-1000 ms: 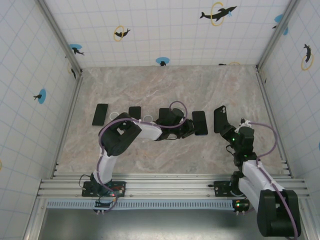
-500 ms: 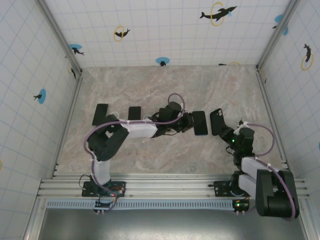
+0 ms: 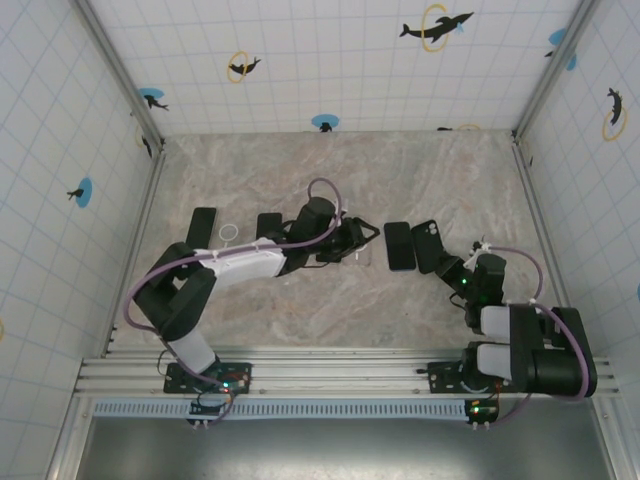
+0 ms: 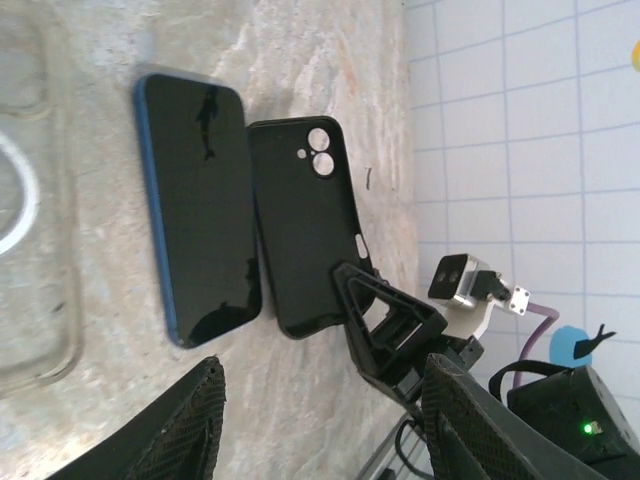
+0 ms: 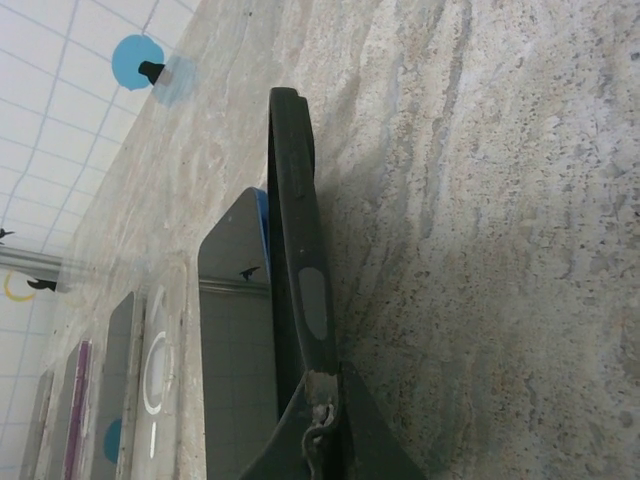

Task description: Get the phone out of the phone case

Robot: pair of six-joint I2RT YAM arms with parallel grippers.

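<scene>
Tabletop (image 3: pixel 300 170) of marbled stone filled the middle of the overhead view. Right of centre we saw the blue-edged phone (image 3: pixel 400 245) lying flat, screen up and out of its cover, with the black case (image 3: pixel 427 243) just beside it on its right. The right gripper (image 3: pixel 447 266) was pinched on the case's lower end, and in its wrist view we saw the case edge-on, clamped at the bottom of the frame. The left gripper (image 3: pixel 365 240) hovered just left of the phone, its fingers (image 4: pixel 185 425) moderately apart with nothing between them. A clear case (image 4: pixel 45 300) lay at the far left of its wrist view.
</scene>
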